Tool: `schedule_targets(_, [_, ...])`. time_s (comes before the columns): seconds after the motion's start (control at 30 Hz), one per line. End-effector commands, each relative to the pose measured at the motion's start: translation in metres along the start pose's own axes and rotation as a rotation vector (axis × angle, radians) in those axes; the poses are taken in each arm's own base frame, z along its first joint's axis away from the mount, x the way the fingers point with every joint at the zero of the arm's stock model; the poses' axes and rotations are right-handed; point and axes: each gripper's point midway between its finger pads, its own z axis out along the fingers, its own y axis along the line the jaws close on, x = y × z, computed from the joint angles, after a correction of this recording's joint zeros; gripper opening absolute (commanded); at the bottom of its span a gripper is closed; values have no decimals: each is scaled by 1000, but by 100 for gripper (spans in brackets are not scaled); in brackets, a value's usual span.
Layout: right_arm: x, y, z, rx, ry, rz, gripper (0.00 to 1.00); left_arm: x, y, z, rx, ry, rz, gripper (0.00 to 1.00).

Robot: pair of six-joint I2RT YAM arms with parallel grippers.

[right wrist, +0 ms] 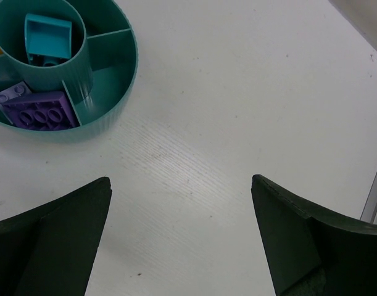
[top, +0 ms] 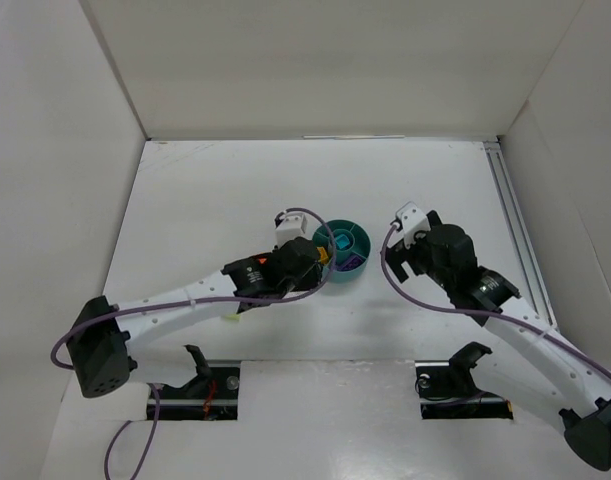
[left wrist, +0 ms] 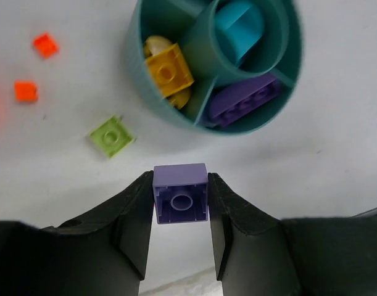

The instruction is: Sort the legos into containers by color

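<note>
Pinching a purple brick (left wrist: 181, 200) between its fingers (left wrist: 136, 213) just short of the teal dish (left wrist: 134, 74), the left gripper (left wrist: 181, 180) is needing a forward carry over the wedge (left wrist: 271, 98) holding purple pieces (left wrist: 240, 102) before letting go, while the right gripper (right wrist: 181, 185) is hanging wide open nearby.

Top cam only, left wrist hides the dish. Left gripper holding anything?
Observer: Yes, left gripper is shut on a purple brick.
Operator: Which section takes purple?
Observer: The dish wedge with purple pieces, beside the yellow brick wedge.
Operator: Right gripper?
Observer: Right gripper open, empty, over the table beside the dish.
</note>
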Motion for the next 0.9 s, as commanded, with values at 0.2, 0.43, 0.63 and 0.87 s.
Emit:
schedule_targets(0.2, [-12,-15,-8,60,-63,44,100,-76,-72,-3,196,-345,34,21])
schedule_targets(0.43, [-11,-17,-8,68,-60,48,100,-83,-91,5,186,-463,24,22])
schedule_targets(0.63, [-6,-19,-7,73,-48,50,100,-69,-84,12,150,-509,-4,23])
schedule_targets(0.87, [-6,-19,-7,73,-48,41,100,-54,-78,23,54,-614,-33,23])
